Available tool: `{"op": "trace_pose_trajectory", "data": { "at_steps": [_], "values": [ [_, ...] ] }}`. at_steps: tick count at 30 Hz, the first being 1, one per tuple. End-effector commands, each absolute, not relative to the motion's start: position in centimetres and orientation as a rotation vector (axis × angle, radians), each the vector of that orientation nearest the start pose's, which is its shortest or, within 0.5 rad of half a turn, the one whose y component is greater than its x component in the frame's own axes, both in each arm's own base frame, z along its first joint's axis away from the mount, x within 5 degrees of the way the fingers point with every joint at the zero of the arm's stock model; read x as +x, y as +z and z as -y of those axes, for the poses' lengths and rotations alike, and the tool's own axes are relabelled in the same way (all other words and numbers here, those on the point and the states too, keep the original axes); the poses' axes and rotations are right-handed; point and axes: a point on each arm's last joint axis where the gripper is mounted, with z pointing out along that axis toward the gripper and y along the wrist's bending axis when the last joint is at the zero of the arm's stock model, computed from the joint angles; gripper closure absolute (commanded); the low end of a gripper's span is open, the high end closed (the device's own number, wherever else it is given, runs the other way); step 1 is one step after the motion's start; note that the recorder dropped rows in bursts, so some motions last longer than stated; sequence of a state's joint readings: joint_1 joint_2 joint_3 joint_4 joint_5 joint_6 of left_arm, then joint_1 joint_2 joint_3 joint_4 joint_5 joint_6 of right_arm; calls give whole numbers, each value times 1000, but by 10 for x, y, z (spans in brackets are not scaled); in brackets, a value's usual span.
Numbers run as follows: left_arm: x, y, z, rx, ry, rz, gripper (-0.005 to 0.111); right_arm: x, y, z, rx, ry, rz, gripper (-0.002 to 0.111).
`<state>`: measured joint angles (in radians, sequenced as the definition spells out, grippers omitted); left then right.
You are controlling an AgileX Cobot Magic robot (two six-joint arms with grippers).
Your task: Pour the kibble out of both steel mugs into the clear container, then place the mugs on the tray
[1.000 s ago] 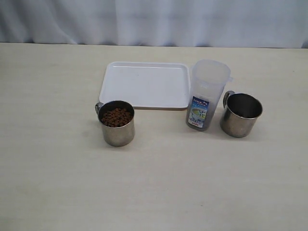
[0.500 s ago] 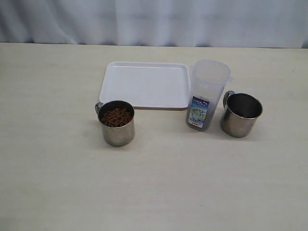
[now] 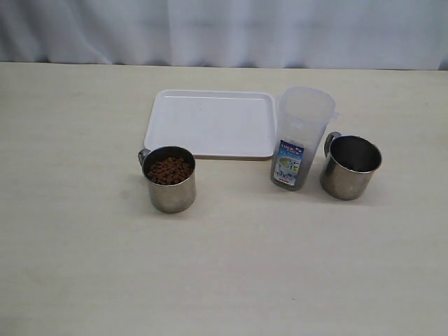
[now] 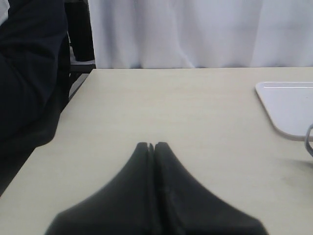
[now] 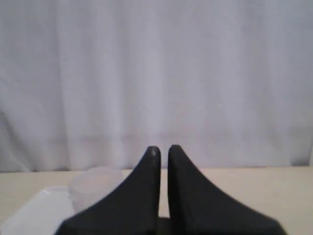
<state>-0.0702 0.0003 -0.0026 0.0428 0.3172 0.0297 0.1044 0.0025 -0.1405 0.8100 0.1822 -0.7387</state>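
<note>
Steel first: your left mug [image 3: 170, 183], filled with kibble [image 3: 169, 170], stood just off the tray [image 3: 210, 119] at its front-left corner. The right mug [image 3: 350, 171] stood just beside the clear container [image 3: 299, 140], which was at the tray's right edge. Broad tabletop [image 3: 224, 273] ran in front of them. Your left gripper [image 4: 151, 145] and right gripper [image 5: 161, 149] were both closed, holding nothing.

Pale wooden table [image 3: 224, 266], white curtain [image 3: 224, 31] behind
</note>
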Motion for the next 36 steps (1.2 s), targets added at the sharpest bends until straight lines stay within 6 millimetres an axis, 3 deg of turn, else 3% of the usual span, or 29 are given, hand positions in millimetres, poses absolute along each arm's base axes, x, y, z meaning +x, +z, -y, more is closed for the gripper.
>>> {"op": "trace_pose_trajectory", "data": {
  "at_steps": [1, 6, 10, 18, 36],
  "values": [
    [54, 185, 3, 114, 10, -1788, 107, 51, 231, -6, -24, 157, -1539, 104],
    [54, 185, 3, 114, 10, -1788, 107, 56, 205, -6, -105, 61, -1573, 104],
    [54, 185, 3, 114, 10, -1788, 107, 56, 200, -5, -122, 35, -1622, 104],
    [54, 185, 3, 114, 10, -1788, 107, 56, 198, -5, -49, 92, -1651, 104],
    [54, 185, 3, 114, 10, -1788, 107, 56, 198, -8, -82, 121, -1650, 104]
  ]
}}
